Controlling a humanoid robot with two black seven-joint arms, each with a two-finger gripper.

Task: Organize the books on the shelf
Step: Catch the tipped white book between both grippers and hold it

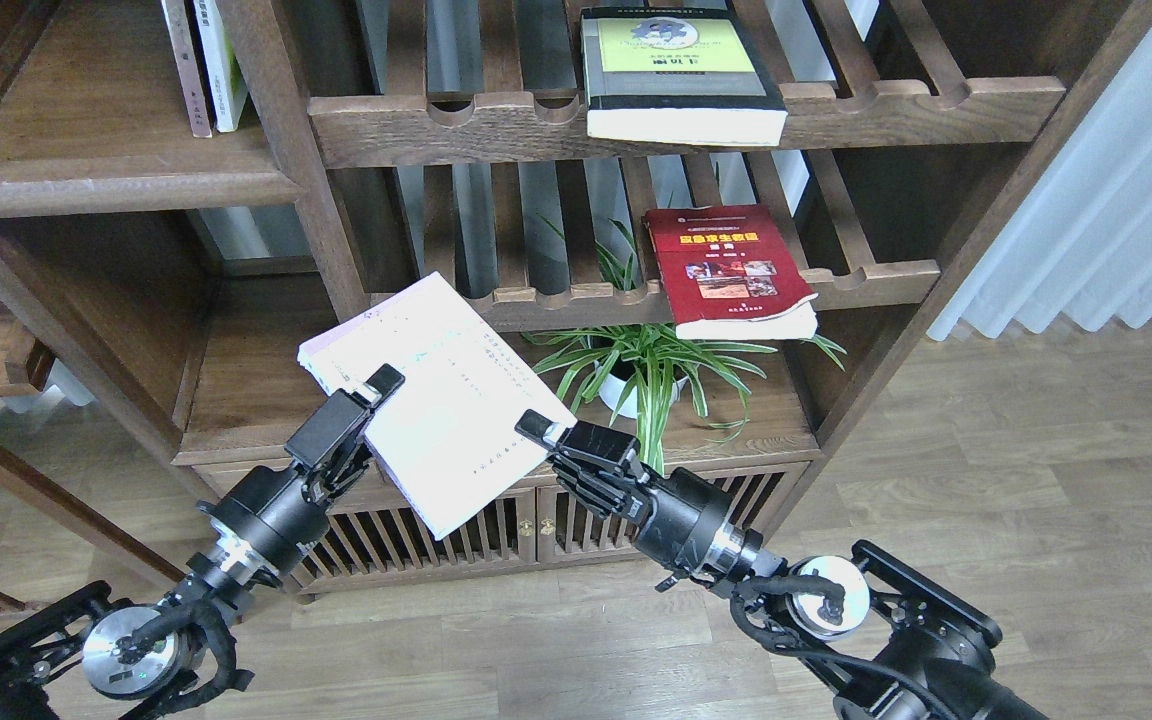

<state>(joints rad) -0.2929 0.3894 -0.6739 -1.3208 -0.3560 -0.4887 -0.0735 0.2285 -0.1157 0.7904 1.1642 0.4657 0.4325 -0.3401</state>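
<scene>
Head view: five books. My left gripper (368,392) and right gripper (539,432) pinch the lavender-white book (436,400); beyond them, red book (731,270) and grey-black book (681,75) (titles unreadable) on slatted racks (936,100).

Open room above the solid shelf (106,180) at upper left beside two upright books (204,65), while a thick grey book (681,75) and a red book (731,270) overhang the slatted racks (496,125) and a potted plant (651,375) crowds the lower board.
</scene>
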